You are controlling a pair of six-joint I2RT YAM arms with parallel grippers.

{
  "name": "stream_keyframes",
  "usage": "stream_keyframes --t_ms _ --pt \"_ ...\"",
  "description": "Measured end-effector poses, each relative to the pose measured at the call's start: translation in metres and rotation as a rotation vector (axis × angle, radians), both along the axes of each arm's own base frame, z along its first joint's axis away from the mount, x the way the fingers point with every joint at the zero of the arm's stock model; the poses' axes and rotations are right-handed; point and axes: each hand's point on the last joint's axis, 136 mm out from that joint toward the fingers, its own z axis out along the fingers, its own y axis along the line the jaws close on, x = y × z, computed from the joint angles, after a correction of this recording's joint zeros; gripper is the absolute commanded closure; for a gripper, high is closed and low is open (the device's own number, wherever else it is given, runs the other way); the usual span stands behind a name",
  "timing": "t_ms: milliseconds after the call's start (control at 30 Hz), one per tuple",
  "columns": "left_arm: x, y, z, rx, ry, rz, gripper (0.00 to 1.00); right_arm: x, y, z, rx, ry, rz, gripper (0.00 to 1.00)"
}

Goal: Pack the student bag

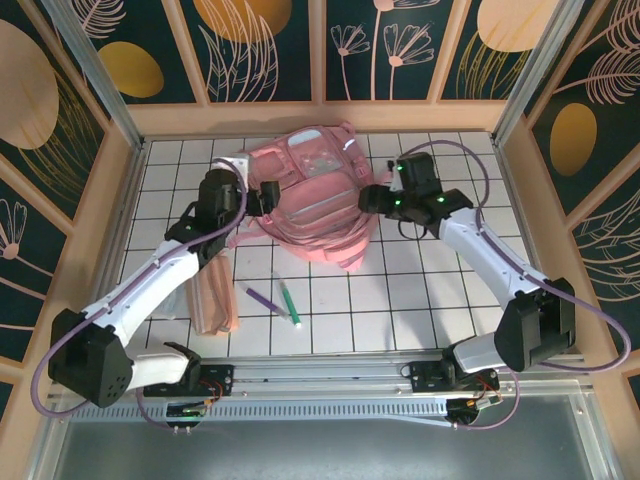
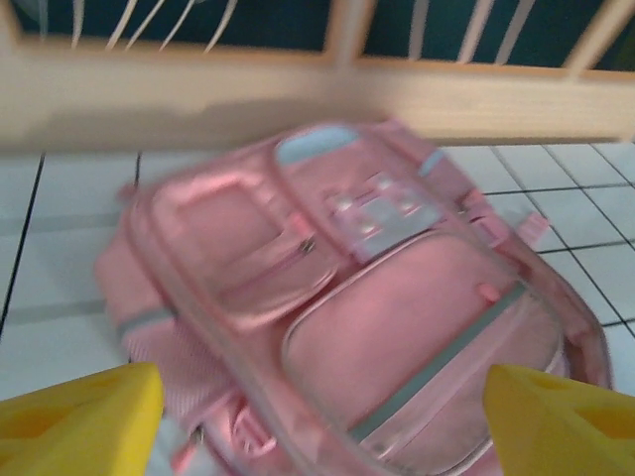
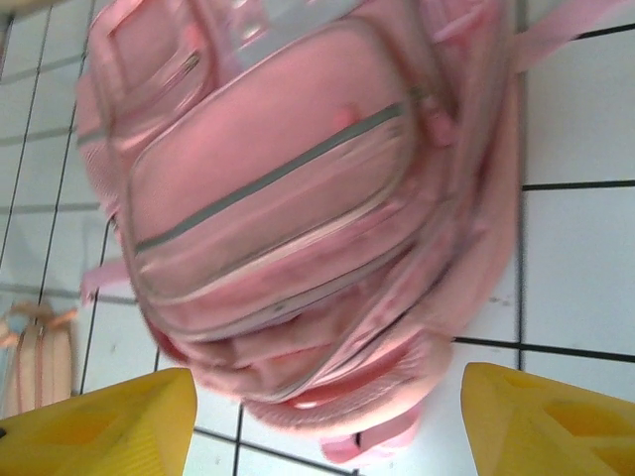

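Yellow fingers (image 2: 79, 416) of the left hand (image 1: 262, 196) stood wide apart and empty, just beside the left flank of the pink backpack (image 1: 315, 195). It lay front-up at the far middle of the table (image 1: 420, 300), long axis running from the back wall toward the arms, and the right hand (image 1: 378, 200), also wide and empty, sat about equally near its right flank. Its pockets looked shut with nothing visible inside, while the peach pencil pouch (image 1: 213, 300), purple pen (image 1: 262, 297) and green pen (image 1: 291, 306) lay unpacked, nearer the left arm.

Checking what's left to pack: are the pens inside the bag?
No, the purple pen and green pen lie on the table, outside the bag.
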Motion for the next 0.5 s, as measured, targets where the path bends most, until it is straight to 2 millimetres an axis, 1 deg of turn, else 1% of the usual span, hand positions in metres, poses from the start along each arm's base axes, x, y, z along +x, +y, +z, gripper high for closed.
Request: stream_keyframes --t_ms 33,100,133,200,267,333,433,500 --pt "0.004 0.011 -0.015 -0.036 0.066 0.047 0.20 -0.005 0.008 0.000 -0.005 -0.002 0.030 0.30" --pt "0.009 0.025 -0.044 -0.078 0.183 0.108 0.20 -0.010 0.016 -0.001 -0.006 -0.003 0.058 0.30" --pt "0.012 0.030 -0.058 -0.090 0.240 0.133 0.18 -0.010 0.017 -0.001 -0.004 -0.002 0.061 0.30" --pt "0.018 0.032 -0.081 -0.099 0.344 0.159 0.18 -0.010 0.017 -0.001 -0.001 0.000 0.063 0.30" --pt "0.027 0.032 -0.094 -0.110 0.413 0.167 0.20 -0.010 0.017 -0.001 -0.001 0.001 0.062 0.30" --pt "0.038 0.037 -0.103 -0.132 0.457 0.179 0.24 -0.011 0.016 0.000 0.000 -0.001 0.063 0.31" --pt "0.056 0.059 -0.119 -0.181 0.509 0.224 0.29 -0.015 0.014 0.000 0.001 -0.001 0.065 0.33" --pt "0.068 0.071 -0.132 -0.202 0.538 0.249 0.37 -0.018 0.013 0.000 0.002 -0.002 0.064 0.34"
